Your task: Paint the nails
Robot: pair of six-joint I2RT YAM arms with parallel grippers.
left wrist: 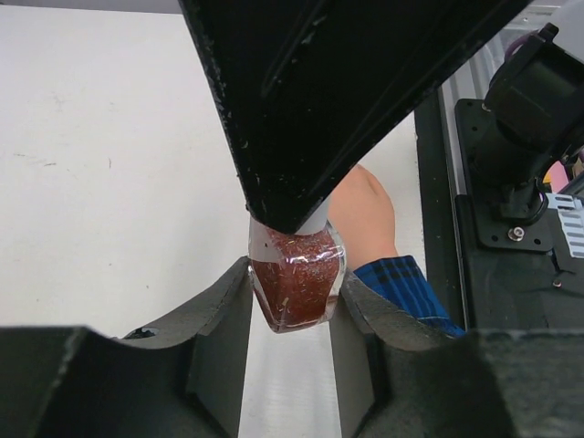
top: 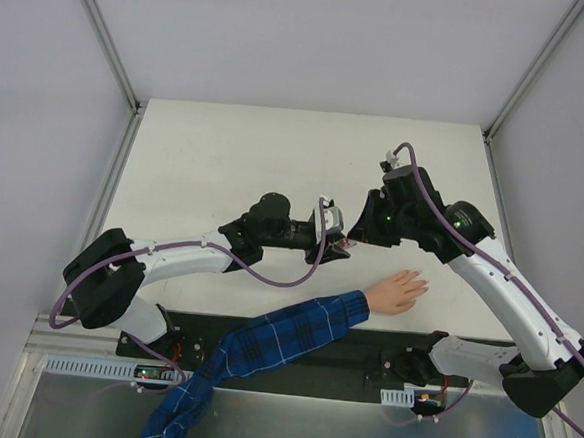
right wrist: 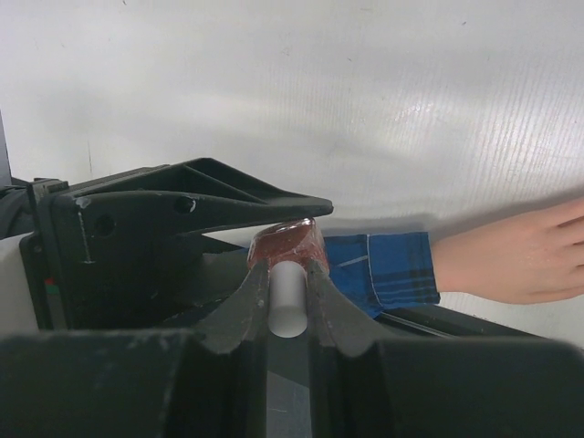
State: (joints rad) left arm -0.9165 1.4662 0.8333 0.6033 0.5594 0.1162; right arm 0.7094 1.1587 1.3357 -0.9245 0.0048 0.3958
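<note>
Left jaws clamped on polish bottle [left wrist: 294,287]; right jaws clamped on its white cap [right wrist: 286,299], still seated. Hand [top: 399,291] lies on counter [top: 226,154], 4 o'clock of bottle. Nails too small to judge; painting apparently unstarted.

white table [top: 226,154]; peach hand [top: 399,290], plaid sleeve [top: 305,325] lying on it

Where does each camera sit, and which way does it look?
Top: above and behind, looking down on the table; left arm and right arm show.
Left wrist: looks along the left tool at the pinched bottle.
Right wrist: looks along the right tool at the gripped cap.
Wrist views share bottle, hand, sleeve.
</note>
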